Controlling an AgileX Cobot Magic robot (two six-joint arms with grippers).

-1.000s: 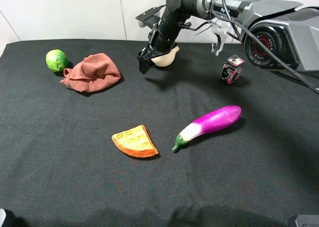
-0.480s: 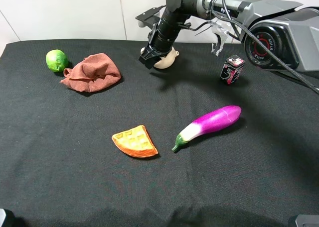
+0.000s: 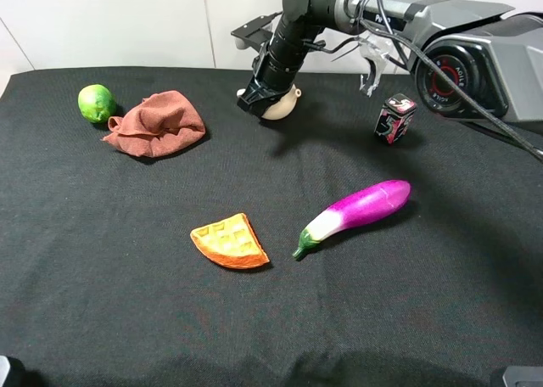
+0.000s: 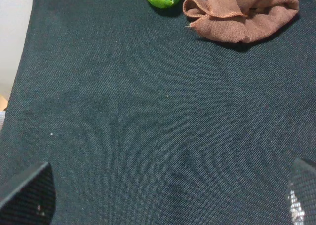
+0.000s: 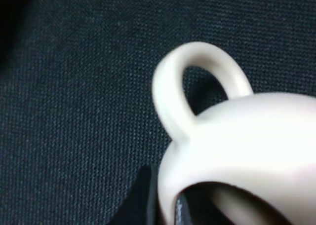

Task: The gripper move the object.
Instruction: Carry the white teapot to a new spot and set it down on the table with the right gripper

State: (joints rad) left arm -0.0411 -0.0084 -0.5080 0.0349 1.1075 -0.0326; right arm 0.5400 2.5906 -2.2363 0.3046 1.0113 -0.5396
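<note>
Six things on the black table (image 3: pixel 127 302) right now, one of each: one lime (image 3: pixel 96 103), one brown cloth (image 3: pixel 157 123), one teapot (image 3: pixel 280 105), one waffle wedge (image 3: pixel 229 242), one eggplant (image 3: pixel 356 215), one small can (image 3: pixel 394 118).

The work surface is a table covered edge to edge by a black, coarse-woven cloth (image 3: pixel 127 319). The cloth lies flat under the jaws and spreads wide on both sides and to the front of them. The weave shows clearly in the right wrist view (image 5: pixel 74 87) and the left wrist view (image 4: pixel 148 136).

The cloth's far edge runs just behind the jaws. Directly beyond that edge stands a white, smooth panelled wall (image 3: pixel 110 22). A thin, dark vertical seam (image 3: pixel 204 22) divides the wall slightly left of the jaws.

In the left wrist view, a pale, plain surface (image 4: pixel 15 18) borders one edge of the cloth.

Lighting is even and diffuse. Shadows on the cloth are soft.
</note>
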